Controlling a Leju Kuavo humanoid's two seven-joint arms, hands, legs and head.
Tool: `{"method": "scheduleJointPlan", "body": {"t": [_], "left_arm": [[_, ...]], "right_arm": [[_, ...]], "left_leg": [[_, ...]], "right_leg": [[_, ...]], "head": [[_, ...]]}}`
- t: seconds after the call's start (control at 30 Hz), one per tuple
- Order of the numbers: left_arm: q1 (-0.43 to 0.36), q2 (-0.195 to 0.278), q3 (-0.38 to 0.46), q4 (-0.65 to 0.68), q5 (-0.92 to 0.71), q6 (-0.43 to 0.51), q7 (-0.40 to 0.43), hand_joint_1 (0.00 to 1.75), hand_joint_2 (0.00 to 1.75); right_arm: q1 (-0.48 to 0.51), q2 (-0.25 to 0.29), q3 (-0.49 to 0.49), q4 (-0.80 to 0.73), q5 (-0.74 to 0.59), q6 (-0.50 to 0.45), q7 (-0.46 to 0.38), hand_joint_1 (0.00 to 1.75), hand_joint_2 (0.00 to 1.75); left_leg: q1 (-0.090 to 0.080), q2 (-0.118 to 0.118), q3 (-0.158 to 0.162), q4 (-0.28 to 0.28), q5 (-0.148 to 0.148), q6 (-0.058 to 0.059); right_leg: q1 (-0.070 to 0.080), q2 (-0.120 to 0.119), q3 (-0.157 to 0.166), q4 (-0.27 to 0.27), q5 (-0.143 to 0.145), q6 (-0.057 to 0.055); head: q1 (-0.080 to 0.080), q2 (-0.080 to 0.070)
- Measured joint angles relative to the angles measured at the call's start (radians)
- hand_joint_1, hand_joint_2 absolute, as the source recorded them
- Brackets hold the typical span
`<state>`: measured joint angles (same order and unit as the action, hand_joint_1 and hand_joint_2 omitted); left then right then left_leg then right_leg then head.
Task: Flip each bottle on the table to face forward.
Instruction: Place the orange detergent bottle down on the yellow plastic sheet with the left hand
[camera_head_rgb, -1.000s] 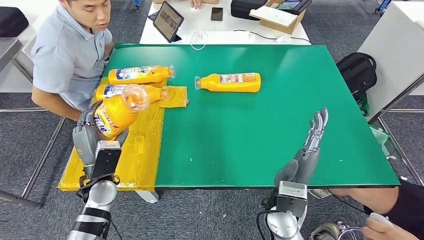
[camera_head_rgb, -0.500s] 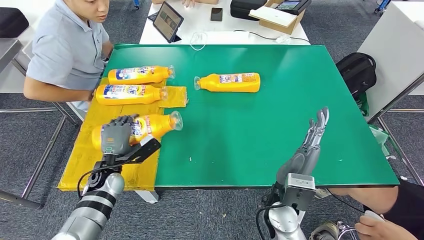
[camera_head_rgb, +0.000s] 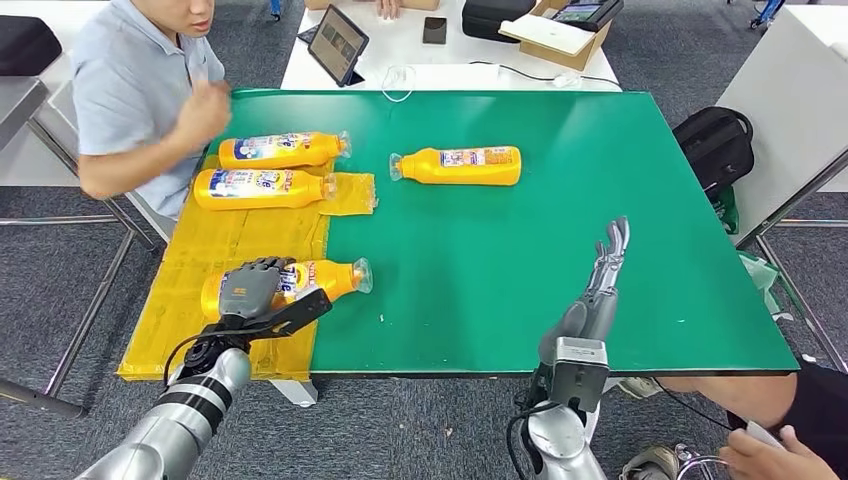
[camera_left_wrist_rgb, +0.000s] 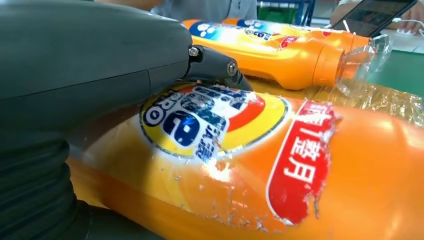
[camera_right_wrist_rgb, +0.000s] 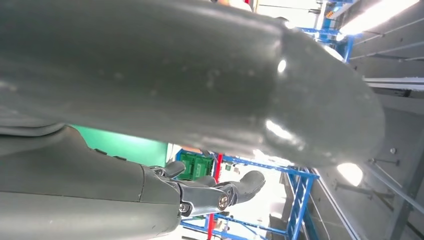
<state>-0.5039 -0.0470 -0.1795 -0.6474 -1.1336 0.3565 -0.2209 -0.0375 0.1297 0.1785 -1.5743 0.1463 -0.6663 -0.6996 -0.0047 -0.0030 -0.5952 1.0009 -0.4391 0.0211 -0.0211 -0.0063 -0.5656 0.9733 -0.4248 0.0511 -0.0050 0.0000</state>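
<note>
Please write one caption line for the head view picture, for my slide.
Left hand grips an orange detergent bottle lying on the yellow sheet; right hand is raised open above the green table.

Bright even overhead light, soft shadows; wrist views blurred close up, ceiling glare

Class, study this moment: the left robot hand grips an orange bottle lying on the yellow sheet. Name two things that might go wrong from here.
1. The gripped bottle is round and lies on its side; once the left robot hand lets go, it may roll and turn its label away.
2. The yellow sheet looks wrinkled, so dragging the bottle might bunch it and nudge the two bottles nearby.
</note>
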Motion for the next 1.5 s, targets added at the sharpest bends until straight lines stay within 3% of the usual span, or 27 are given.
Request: {"method": "scheduleJointPlan", "body": {"t": [0.03,0.17,0.47,0.6,0.63,0.73,0.77,0.87,0.97,1.1,1.23,1.37,1.5], "left_arm": [[0.001,0.0,0.0,0.001,0.016,-0.005,-0.007,0.02,0.0],[0.01,-0.001,0.005,0.002,0.107,-0.047,-0.058,0.0,0.0],[0.05,-0.018,0.041,-0.079,0.426,-0.337,-0.21,0.0,0.0],[0.104,-0.029,0.054,-0.157,0.51,-0.335,-0.264,0.0,0.0],[0.121,-0.031,0.056,-0.181,0.522,-0.318,-0.277,0.0,0.0],[0.167,-0.038,0.058,-0.274,0.538,-0.195,-0.322,0.0,1.31],[0.178,-0.04,0.058,-0.309,0.538,-0.13,-0.341,0.0,1.75],[0.191,-0.046,0.057,-0.411,0.556,0.048,-0.402,0.0,1.75],[0.201,-0.053,0.054,-0.512,0.611,0.126,-0.428,0.0,1.75],[0.219,-0.058,0.054,-0.619,0.712,0.152,-0.438,0.0,1.75],[0.269,-0.063,0.054,-0.742,0.831,0.144,-0.433,0.0,1.75],[0.339,-0.069,0.055,-0.835,0.843,0.144,-0.434,0.0,1.75],[0.406,-0.078,0.044,-0.907,0.841,0.141,-0.433,0.0,1.75]], "right_arm": [[-0.001,0.0,0.001,0.007,0.001,0.003,0.0,0.0,0.0],[-0.005,-0.001,0.004,0.032,0.007,0.015,0.0,0.0,0.0],[-0.019,-0.004,0.005,0.075,0.002,0.041,0.0,0.0,0.0],[-0.022,-0.004,0.005,0.089,-0.004,0.046,0.0,0.0,0.0],[-0.022,-0.004,0.005,0.09,-0.005,0.046,0.0,0.0,0.44],[-0.022,-0.006,0.009,0.094,0.028,0.021,0.0,0.0,1.75],[-0.025,-0.008,0.013,0.101,0.061,0.008,0.0,0.0,1.75],[-0.045,-0.024,0.038,0.153,0.173,-0.011,0.0,0.0,1.75],[-0.07,-0.045,0.06,0.211,0.231,-0.016,0.0,0.0,1.75],[-0.096,-0.067,0.063,0.273,0.311,0.007,0.018,0.0,1.75],[-0.13,-0.103,0.041,0.364,0.509,0.088,0.133,0.0,1.75],[-0.161,-0.161,0.019,0.474,0.721,0.099,0.239,0.0,1.75],[-0.185,-0.198,-0.005,0.558,0.775,0.125,0.28,0.0,1.75]], "left_leg": [[0.0,0.0,0.001,0.0,0.0,0.0],[0.0,-0.001,0.003,0.0,0.0,0.0],[0.0,-0.002,0.009,0.0,0.0,0.0],[0.0,-0.001,0.008,0.0,0.001,0.0],[0.0,-0.001,0.008,0.0,0.001,0.0],[0.0,-0.001,0.006,0.0,0.001,0.0],[0.0,-0.001,0.005,0.0,0.001,0.0],[0.0,-0.001,0.003,0.0,0.001,0.0],[0.0,-0.002,0.002,0.0,0.001,0.0],[0.0,-0.001,0.001,0.0,0.0,0.0],[0.0,-0.002,0.001,0.0,0.0,0.0],[0.0,-0.002,0.001,0.0,0.0,0.001],[0.0,-0.002,0.0,0.0,0.0,0.001]], "right_leg": [[0.0,0.0,0.001,0.0,0.0,0.0],[0.0,-0.001,0.003,0.0,0.0,0.0],[0.0,-0.003,0.009,0.0,-0.001,0.0],[0.0,-0.003,0.008,0.0,0.0,0.0],[0.0,-0.003,0.008,0.0,0.0,0.0],[0.0,-0.002,0.006,0.0,0.0,0.0],[0.0,-0.002,0.005,0.0,0.0,0.0],[0.0,-0.003,0.003,0.0,0.0,0.0],[0.0,-0.003,0.003,0.0,0.0,0.0],[0.0,-0.002,0.002,0.0,0.0,0.0],[0.0,-0.002,0.002,0.0,0.0,0.0],[0.0,-0.003,0.001,-0.001,0.0,0.0],[0.0,-0.003,0.001,-0.001,0.0,0.0]], "head": [[0.0,0.0],[0.0,0.0],[0.0,0.0],[0.0,0.0],[0.0,0.0],[0.0,0.0],[0.0,0.0],[0.0,0.0],[0.0,0.0],[0.0,0.0],[0.0,0.0],[0.0,0.0],[0.0,0.0]]}}
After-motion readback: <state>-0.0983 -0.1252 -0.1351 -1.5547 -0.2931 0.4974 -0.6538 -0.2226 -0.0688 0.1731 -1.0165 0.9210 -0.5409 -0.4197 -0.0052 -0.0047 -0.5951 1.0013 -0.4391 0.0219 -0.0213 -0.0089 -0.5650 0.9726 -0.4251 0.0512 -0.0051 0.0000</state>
